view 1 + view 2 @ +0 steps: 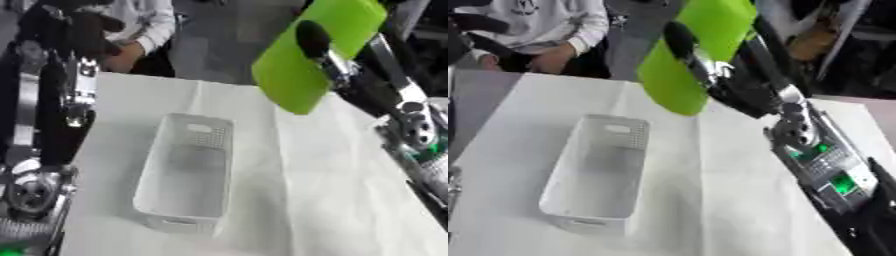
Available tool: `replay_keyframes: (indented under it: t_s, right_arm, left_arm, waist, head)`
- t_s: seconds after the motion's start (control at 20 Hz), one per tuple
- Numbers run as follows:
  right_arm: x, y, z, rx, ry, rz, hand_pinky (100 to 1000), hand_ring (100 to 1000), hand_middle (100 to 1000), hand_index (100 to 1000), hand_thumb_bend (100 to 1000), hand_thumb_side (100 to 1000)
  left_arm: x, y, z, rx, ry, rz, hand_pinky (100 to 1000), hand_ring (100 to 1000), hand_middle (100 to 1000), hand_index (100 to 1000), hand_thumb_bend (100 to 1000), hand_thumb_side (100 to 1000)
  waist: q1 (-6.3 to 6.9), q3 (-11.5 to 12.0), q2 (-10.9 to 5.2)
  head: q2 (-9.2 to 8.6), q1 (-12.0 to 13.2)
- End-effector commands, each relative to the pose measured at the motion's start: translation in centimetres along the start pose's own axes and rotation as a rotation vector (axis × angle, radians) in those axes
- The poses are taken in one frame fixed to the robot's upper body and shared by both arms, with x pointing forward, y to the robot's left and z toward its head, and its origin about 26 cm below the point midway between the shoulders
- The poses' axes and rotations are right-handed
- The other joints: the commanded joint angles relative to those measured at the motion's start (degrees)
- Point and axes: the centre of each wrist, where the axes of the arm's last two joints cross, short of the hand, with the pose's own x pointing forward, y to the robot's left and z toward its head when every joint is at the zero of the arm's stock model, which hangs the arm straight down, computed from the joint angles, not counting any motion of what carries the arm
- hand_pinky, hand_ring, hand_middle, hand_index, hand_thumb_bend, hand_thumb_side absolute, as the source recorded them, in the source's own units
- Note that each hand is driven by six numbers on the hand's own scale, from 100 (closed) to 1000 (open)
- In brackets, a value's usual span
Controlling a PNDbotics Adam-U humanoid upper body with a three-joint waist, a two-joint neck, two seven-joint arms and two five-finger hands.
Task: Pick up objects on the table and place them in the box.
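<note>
Above table (324, 165), green cup (319, 55) against right-hand fingers (312, 37).

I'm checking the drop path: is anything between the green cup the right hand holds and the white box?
Nothing visible. The right hand holds the green cup raised beyond the white box, whose open top looks empty; only bare table lies between.

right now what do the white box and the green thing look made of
The box looks like white moulded plastic, matte: thin walls, rows of small holes and a cut-out handle slot. The green cup held up by the right robot hand looks like smooth plastic or card; which one is unclear.
</note>
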Motion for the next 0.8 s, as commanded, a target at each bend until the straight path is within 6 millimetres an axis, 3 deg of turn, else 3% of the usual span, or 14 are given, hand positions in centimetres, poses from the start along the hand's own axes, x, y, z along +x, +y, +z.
replay_keyframes:
  t_s: [0.05,0.4,0.8]
  right_arm:
    - [-0.2,0.8,-1.0,-0.004,-0.018,0.024,100,100,100,241,100,790]
    - [-1.4,2.6,-1.7,0.012,-0.024,0.068,100,100,100,242,100,791]
    - [-1.8,3.0,-2.3,0.011,-0.043,0.105,100,100,100,241,100,792]
  left_arm:
    - [0.8,0.0,-0.8,0.015,-0.043,0.021,526,626,738,833,206,898]
    - [1.2,-0.5,-1.2,0.002,-0.055,0.042,523,625,739,835,191,922]
    - [1.9,-1.2,-1.9,-0.023,-0.064,0.07,521,624,740,845,178,946]
  waist:
    - [0.47,0.4,-0.61]
    - [0.71,1.8,0.33]
    - [0.84,4.2,1.76]
  head:
    - [-0.33,-1.2]
    - [-2.0,-2.5]
    - [-4.07,-5.1]
